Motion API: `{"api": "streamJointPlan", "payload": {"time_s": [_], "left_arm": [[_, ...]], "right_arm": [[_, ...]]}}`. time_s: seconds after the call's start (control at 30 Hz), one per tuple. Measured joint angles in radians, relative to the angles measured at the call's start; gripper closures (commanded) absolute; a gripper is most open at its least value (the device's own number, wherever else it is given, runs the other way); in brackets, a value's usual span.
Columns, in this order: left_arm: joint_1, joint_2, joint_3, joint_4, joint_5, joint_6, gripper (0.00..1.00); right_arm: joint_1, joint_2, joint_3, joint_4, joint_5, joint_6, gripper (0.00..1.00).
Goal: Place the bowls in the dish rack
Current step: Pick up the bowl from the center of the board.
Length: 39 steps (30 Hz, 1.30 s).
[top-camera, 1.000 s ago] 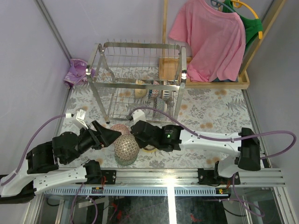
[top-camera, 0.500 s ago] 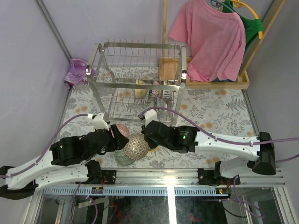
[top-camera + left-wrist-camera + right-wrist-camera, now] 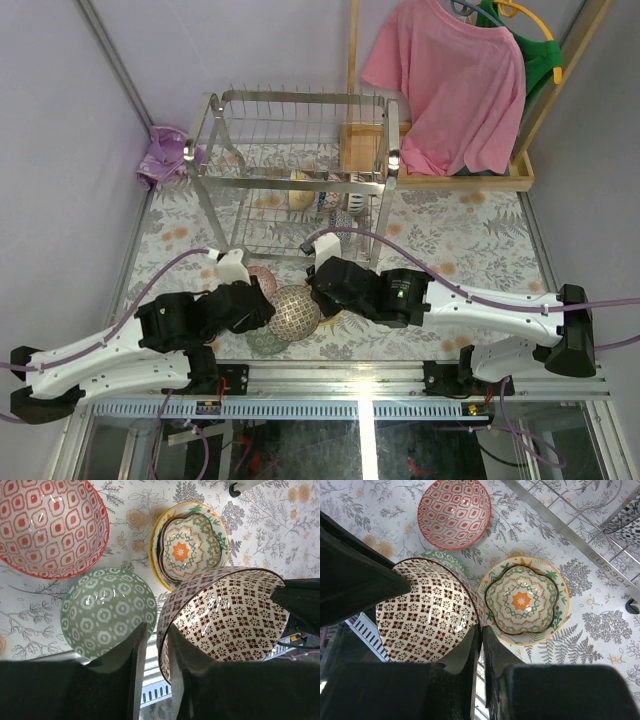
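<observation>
1. Left of the rack (image 3: 290, 183), by its far corner, a purple cloth (image 3: 160, 155) lies crumpled on the table (image 3: 450, 240).
2. In front of the rack's left half, the left gripper (image 3: 156, 630) is closing on the rim of the brown bowl (image 3: 225, 615), with one finger inside and one outside.
3. The red bowl (image 3: 50, 525) sits upright on the table just before the rack's front left leg. The green bowl (image 3: 107, 610) sits farther from the rack, partly under the brown bowl.
4. The brown bowl hangs tilted off the table, in front of the rack's middle and outside it.
5. In front of the rack's right half, the right gripper (image 3: 481, 628) pinches the opposite rim of the same bowl, its fingers nearly together on the thin wall.
6. Below that gripper, near the rack's front rail, the star bowl (image 3: 522, 600) nests inside the yellow bowl (image 3: 559, 587).
7. On the rack's lower tier, toward its right side, the racked bowls (image 3: 335, 195) stand on edge.
8. Right of the rack, a pink shirt (image 3: 450, 90) hangs on a wooden stand (image 3: 525, 175).
</observation>
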Motion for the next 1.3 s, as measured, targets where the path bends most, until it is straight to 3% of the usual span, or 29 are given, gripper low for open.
{"api": "streamJointPlan", "payload": {"time_s": [0.17,0.4,0.6,0.93,1.0,1.1,1.2,1.3], "left_arm": [[0.0,0.002,-0.018,0.026,0.008,-0.002,1.0],[-0.002,0.011,-0.031,0.034,0.015,-0.002,1.0],[-0.002,-0.002,-0.058,0.034,0.003,-0.006,1.0],[-0.002,-0.089,-0.082,0.052,-0.035,-0.034,1.0],[-0.002,-0.1,-0.082,0.055,-0.041,-0.034,1.0],[-0.002,-0.097,-0.082,0.055,-0.043,-0.033,1.0],[-0.008,-0.085,-0.082,0.065,-0.036,-0.038,0.98],[-0.006,-0.076,-0.082,0.058,-0.044,-0.039,0.7]], "right_arm": [[-0.002,0.0,0.0,0.019,-0.009,0.0,1.0],[-0.01,0.01,0.0,0.027,-0.014,-0.001,1.0],[-0.013,0.051,0.0,0.03,-0.014,0.0,0.75],[-0.013,0.092,0.0,0.047,-0.018,0.013,0.66],[-0.013,0.106,0.0,0.047,-0.018,0.014,0.71],[-0.013,0.12,0.001,0.049,-0.013,0.02,0.98],[-0.026,0.143,0.004,0.05,0.028,0.044,1.0],[-0.027,0.165,0.019,0.039,0.039,0.045,1.0]]}}
